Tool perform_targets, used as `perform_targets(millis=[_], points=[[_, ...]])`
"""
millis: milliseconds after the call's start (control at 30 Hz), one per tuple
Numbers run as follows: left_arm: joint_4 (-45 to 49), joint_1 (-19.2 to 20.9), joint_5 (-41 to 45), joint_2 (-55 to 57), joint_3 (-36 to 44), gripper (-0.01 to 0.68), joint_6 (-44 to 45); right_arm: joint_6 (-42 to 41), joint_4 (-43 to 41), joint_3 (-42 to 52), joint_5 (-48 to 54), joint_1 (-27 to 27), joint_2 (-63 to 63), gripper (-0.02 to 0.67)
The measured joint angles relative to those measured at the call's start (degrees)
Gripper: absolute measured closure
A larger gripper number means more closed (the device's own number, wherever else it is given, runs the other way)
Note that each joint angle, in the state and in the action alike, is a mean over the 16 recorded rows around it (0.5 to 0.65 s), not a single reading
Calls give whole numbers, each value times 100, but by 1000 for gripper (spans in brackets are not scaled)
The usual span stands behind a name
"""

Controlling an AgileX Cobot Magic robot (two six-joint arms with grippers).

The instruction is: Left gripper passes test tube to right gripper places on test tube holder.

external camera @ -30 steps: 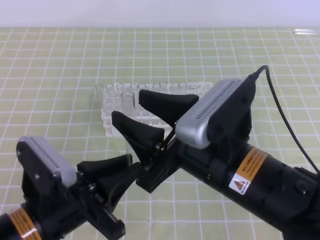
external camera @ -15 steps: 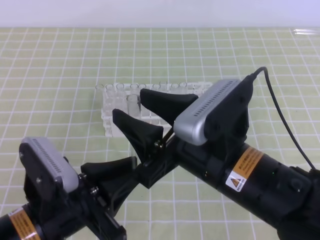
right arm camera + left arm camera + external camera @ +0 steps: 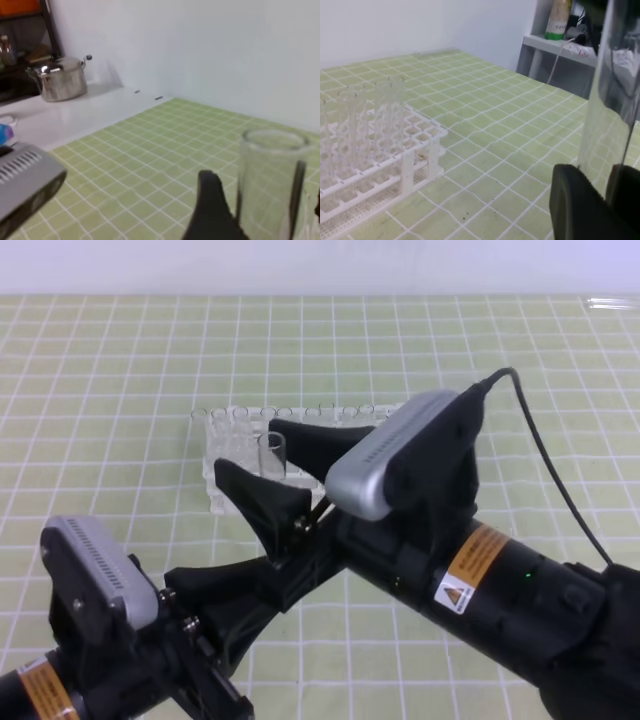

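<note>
Clear glossy glass test tube (image 3: 271, 452) — white plastic test tube holder (image 3: 415, 165) — matt black claws.

Two tools (image 3: 268, 585) (image 3: 275, 465), one held test tube (image 3: 271, 453), one rack (image 3: 222, 465).

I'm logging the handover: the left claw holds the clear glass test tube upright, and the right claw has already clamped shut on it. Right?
Not quite. In the exterior high view the right claw is open, its black fingers standing either side of the clear glass test tube without clamping it. The left claw does hold the tube upright.

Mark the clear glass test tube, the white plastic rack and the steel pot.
Clear glass test tube (image 3: 271, 452), exterior high view, open rim.
White plastic test tube holder (image 3: 422, 131), left wrist view, top grid corner.
Steel pot (image 3: 62, 82), right wrist view, side wall.
</note>
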Motion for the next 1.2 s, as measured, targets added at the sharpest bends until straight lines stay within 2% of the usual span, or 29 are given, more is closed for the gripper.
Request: perform_targets(millis=[533, 767, 1200], points=[[-2, -1, -24, -3, 1, 627, -13, 33, 1, 0, -104, 0, 86, 274], [-3, -2, -38, -6, 2, 645, -21, 39, -31, 0, -125, 0, 86, 344], [-3, -1, -17, -3, 1, 639, -25, 88, -100, 0, -187, 5, 86, 512]])
